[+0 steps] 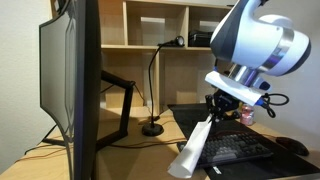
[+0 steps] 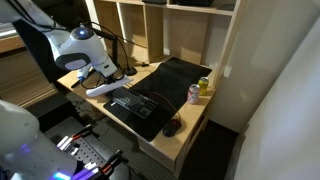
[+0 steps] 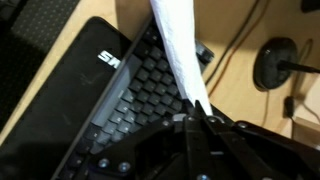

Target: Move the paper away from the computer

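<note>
End effector clamped on one end of the rolled white paper, which slants out over the black keyboard on the desk, monitor near, lamp base beyond.

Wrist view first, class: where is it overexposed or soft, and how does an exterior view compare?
Wrist view: rolled paper glares white, pincer dark and soft. In an exterior view, monitor looms as a dark silhouette.
</note>
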Motion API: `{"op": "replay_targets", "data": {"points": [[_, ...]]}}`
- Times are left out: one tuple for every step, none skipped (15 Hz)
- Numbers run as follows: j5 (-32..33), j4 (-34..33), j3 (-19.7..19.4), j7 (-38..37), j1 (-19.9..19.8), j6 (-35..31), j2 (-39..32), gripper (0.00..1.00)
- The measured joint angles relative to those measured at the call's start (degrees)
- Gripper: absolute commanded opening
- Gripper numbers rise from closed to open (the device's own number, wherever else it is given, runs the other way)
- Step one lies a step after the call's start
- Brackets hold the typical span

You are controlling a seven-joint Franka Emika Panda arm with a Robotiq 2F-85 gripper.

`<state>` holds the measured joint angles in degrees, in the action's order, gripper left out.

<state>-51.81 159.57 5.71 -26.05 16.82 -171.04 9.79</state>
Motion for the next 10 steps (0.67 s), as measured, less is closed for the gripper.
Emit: {"op": "replay_targets", "data": {"points": [[-3.95,-0.61,-1.73,4.83,0.06,0.53,2.24,0.01],[-5.31,-0.96,-3.65,9.45,0.05,2.01,4.78,0.01],[-5.65,-1.10,-5.41,12.37,0.02,3.84,7.24,0.01],[-5.66,-1.08,-6.40,13.58,0.01,4.94,8.87,0.01],[-5.66,-0.97,-6.66,14.01,0.01,5.33,9.79,0.00],[-5.66,-0.94,-6.61,14.02,0.06,5.44,10.05,0.00],[-5.21,-1.04,-6.62,13.67,0.01,5.33,9.75,0.00],[-5.13,-1.38,-6.84,13.15,-0.10,5.00,9.20,0.00],[-6.50,-2.95,-7.33,12.97,0.10,4.24,7.82,0.00],[-8.83,-6.08,-8.22,13.02,0.51,3.51,5.54,0.00]]}}
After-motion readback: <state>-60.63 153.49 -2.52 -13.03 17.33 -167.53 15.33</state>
